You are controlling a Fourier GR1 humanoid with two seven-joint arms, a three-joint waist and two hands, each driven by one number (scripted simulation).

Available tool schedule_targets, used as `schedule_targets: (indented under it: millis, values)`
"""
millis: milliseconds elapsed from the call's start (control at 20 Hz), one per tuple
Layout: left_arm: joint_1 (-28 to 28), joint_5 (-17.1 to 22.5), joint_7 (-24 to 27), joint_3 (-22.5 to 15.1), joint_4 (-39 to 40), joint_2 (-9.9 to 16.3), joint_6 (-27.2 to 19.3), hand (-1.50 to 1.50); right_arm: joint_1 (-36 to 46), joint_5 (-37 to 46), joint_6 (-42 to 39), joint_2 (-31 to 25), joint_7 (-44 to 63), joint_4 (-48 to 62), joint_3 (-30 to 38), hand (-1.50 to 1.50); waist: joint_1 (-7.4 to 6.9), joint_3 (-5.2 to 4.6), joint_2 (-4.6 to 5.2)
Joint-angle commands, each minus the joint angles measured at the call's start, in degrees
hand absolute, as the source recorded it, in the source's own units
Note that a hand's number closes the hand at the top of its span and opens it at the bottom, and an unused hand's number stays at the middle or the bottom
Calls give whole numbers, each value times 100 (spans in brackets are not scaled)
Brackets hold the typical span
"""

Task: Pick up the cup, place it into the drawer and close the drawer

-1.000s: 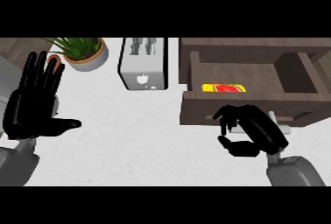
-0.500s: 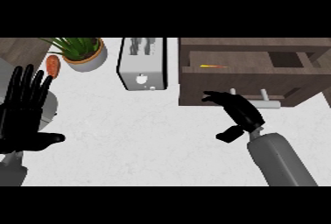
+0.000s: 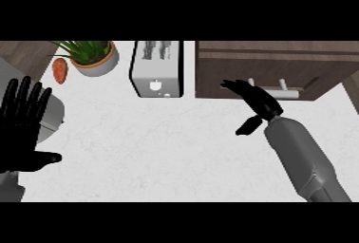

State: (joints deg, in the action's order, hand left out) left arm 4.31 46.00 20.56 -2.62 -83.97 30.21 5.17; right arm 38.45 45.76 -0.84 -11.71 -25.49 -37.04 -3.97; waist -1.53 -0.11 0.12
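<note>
So the right hand point(image 3: 257, 100) has straight, spread fingers pressed against the drawer point(image 3: 270, 71) front, which looks shut, and the cup can't be seen anywhere. Left hand point(image 3: 24, 128) rests open at the left edge, partly covering something grey.

A single head view looks steeply down on the white counter point(image 3: 161, 147) from above. The forearms enter from the frame's lower edge, so the far side lies toward the top. A toaster point(image 3: 157, 68) sits at upper centre, a potted plant point(image 3: 92, 54) at upper left, and a dark drawer cabinet point(image 3: 273, 66) at upper right.
</note>
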Motion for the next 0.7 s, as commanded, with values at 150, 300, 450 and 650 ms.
schedule_targets:
  millis: [150,300,450,650]
  values:
    - [353,-213,-27,-75,221,-262,29,-150,1180,-48,-135,-346,-576,1827,481,-150,-89,23,103]
    - [202,86,-199,243,200,80,360,-150,1447,-51,-162,-589,-696,2136,604,-150,-214,26,126]
    - [199,-94,-256,9,-68,-146,57,-150,1666,-62,-186,-714,-628,2390,699,-150,-286,32,145]
    - [235,-266,42,68,331,-156,328,-150,1796,-82,-187,-814,-829,2556,758,-150,-277,27,178]
